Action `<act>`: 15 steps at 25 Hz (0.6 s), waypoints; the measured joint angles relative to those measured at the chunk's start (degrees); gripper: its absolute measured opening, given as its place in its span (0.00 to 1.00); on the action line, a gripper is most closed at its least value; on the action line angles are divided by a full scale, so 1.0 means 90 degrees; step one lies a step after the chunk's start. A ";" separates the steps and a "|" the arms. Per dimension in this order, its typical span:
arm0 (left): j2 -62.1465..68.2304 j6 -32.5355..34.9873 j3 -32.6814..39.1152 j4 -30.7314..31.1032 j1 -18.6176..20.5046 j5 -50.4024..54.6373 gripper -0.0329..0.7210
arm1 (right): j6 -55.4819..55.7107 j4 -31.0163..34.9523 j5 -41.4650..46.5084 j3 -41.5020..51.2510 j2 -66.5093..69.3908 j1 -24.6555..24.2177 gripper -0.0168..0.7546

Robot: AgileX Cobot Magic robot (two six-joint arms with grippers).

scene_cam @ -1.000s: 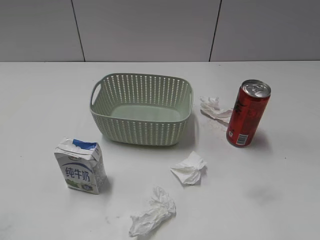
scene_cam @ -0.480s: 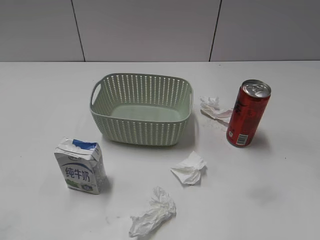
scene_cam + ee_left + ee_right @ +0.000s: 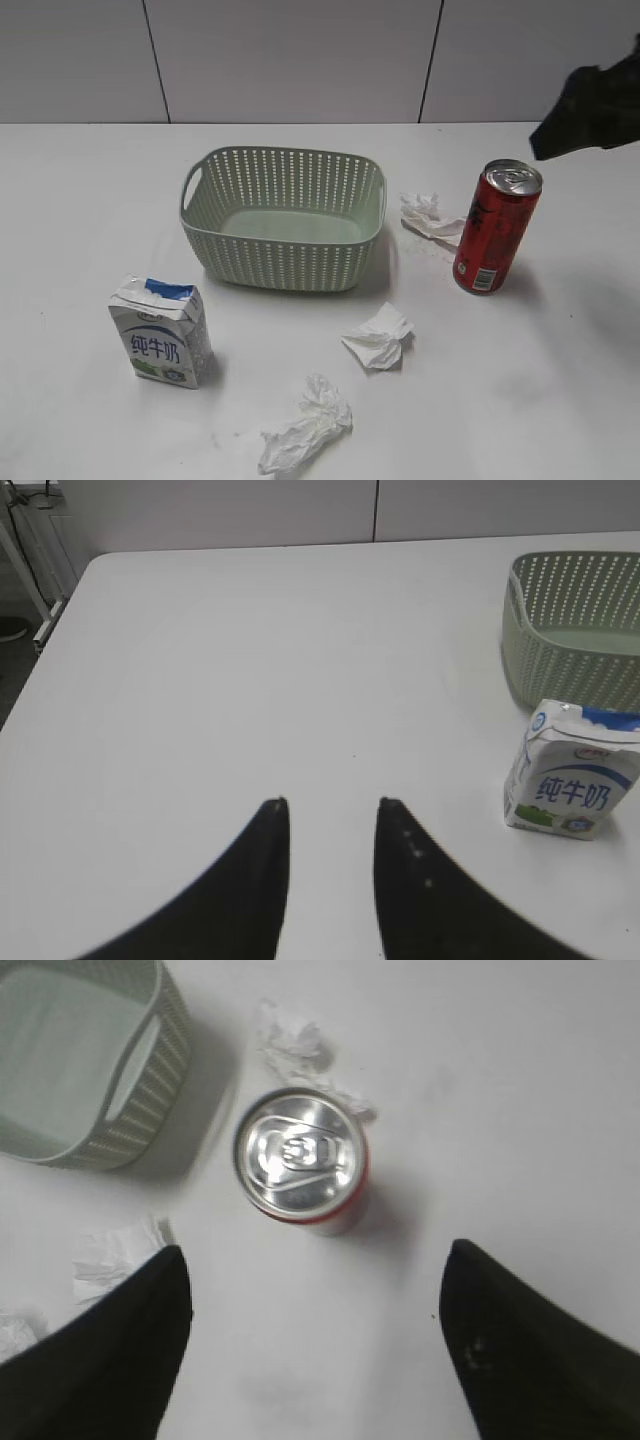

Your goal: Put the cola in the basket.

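On the far left of your table (image 3: 80,200), the exterior view has the milk carton (image 3: 160,332) standing upright, a white and blue box with a crumpled, torn-open top. Behind it and to the right sits the basket (image 3: 284,218), pale green plastic with perforated walls, rounded corners and a cut-out handle at the end. Nothing's in it that you can see.

Move right and you get three crumpled white tissues: one near the front edge (image 3: 303,424), one in the middle (image 3: 380,337), and one behind (image 3: 428,218), between the basket and the cola (image 3: 496,227). The cola is a tall slim red can with a shiny silver top, standing upright on the table, well right of the basket and outside it.

Only a dark blurry bit of the right arm (image 3: 592,105) shows at the upper right edge of that view, so you can't read the fingers from there. The right wrist view fills that in: the right gripper (image 3: 320,1310) is above the can looking down at the pull tab, fingers spread wide, touching nothing.

Your left gripper (image 3: 330,815) only shows up in the left wrist view, with its dark curved fingers a little apart over bare table, holding nothing, and the carton and basket off to its right.
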 joint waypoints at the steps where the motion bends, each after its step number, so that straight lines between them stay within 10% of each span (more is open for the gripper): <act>1: 0.0000 0.0006 0.0000 0.0000 0.0000 0.0000 0.36 | 0.0106 -0.0105 0.0018 -0.0116 0.0177 0.0167 0.78; 15: 0.0000 0.0002 0.0000 0.0000 0.0000 0.0000 0.36 | 0.1763 -0.1403 0.0015 -0.1037 0.1727 0.0809 0.79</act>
